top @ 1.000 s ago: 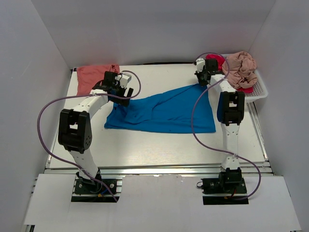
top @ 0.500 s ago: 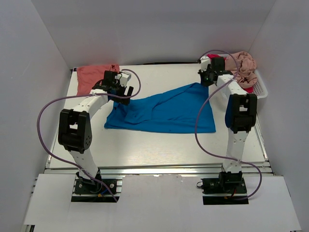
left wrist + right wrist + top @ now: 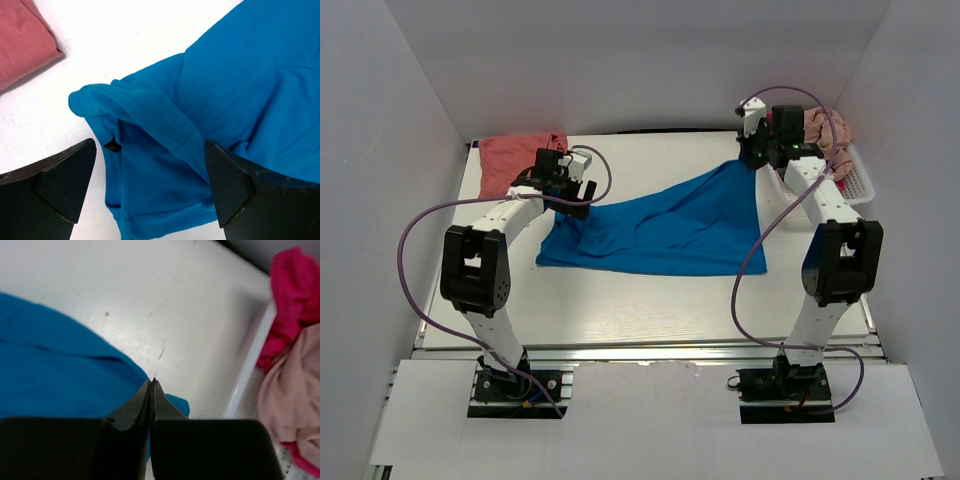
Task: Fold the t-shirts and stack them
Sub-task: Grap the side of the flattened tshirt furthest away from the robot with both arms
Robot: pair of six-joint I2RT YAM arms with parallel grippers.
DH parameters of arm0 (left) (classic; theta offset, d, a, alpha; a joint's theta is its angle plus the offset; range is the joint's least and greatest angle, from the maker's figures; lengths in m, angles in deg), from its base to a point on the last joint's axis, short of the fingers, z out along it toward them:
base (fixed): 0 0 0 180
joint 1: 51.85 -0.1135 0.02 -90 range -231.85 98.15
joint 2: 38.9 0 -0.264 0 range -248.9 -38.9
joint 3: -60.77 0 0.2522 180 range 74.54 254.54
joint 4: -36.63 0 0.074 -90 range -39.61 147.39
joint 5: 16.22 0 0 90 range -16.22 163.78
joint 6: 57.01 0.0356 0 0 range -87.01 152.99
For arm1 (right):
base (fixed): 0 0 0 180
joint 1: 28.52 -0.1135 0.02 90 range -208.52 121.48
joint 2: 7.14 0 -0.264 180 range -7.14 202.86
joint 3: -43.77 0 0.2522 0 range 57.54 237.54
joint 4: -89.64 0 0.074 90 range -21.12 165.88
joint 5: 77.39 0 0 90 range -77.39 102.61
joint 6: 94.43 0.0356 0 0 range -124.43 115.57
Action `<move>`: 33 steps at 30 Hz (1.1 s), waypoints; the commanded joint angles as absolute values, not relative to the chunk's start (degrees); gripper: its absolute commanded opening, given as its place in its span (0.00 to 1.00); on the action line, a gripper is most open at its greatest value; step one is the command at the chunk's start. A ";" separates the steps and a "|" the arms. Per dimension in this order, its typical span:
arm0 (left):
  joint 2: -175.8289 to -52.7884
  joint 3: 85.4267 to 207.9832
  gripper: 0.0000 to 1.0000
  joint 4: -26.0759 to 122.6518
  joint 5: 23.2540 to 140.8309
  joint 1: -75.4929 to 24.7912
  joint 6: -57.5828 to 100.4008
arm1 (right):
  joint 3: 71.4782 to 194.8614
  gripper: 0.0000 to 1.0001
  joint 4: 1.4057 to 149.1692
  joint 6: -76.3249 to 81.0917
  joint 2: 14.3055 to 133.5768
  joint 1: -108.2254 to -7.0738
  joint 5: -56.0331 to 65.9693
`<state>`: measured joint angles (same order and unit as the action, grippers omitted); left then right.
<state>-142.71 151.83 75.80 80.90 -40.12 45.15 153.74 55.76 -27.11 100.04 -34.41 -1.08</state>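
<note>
The bright blue t-shirt (image 3: 660,230) lies spread and wrinkled across the middle of the table. My right gripper (image 3: 752,156) is shut on its far right corner, and blue cloth (image 3: 50,370) shows on both sides of the closed tips (image 3: 152,384). My left gripper (image 3: 572,188) hovers open over the shirt's bunched left end (image 3: 150,120), one finger (image 3: 65,175) on each side of it and not touching. A folded salmon-coral t-shirt (image 3: 515,160) rests at the back left. The beige-pink t-shirt (image 3: 292,390) and magenta-red t-shirt (image 3: 292,295) lie crumpled in the basket.
The white slotted basket (image 3: 862,186) stands at the back right, its rim (image 3: 255,355) close to my right gripper. White walls enclose the table on three sides. Purple cables loop off both arms.
My right arm has swung back and to the right, drawing the blue t-shirt's far right corner towards the back. The left arm has stayed still and open.
</note>
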 commanded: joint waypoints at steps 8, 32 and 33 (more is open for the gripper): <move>-142.35 159.60 0.98 89.13 88.54 -40.51 48.63 | 140.16 0.00 57.60 -27.90 90.86 -35.47 -1.72; -139.36 152.76 0.88 104.36 99.45 -40.51 50.22 | 142.79 0.00 58.57 -27.19 95.43 -35.73 -1.45; -139.19 152.41 0.88 103.05 99.53 -40.51 50.22 | 142.79 0.00 58.66 -27.19 95.60 -35.64 -1.37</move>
<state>-142.54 153.47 104.17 96.68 -40.15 49.48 140.25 56.73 -27.37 95.36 -35.57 -1.26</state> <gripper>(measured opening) 0.882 0.011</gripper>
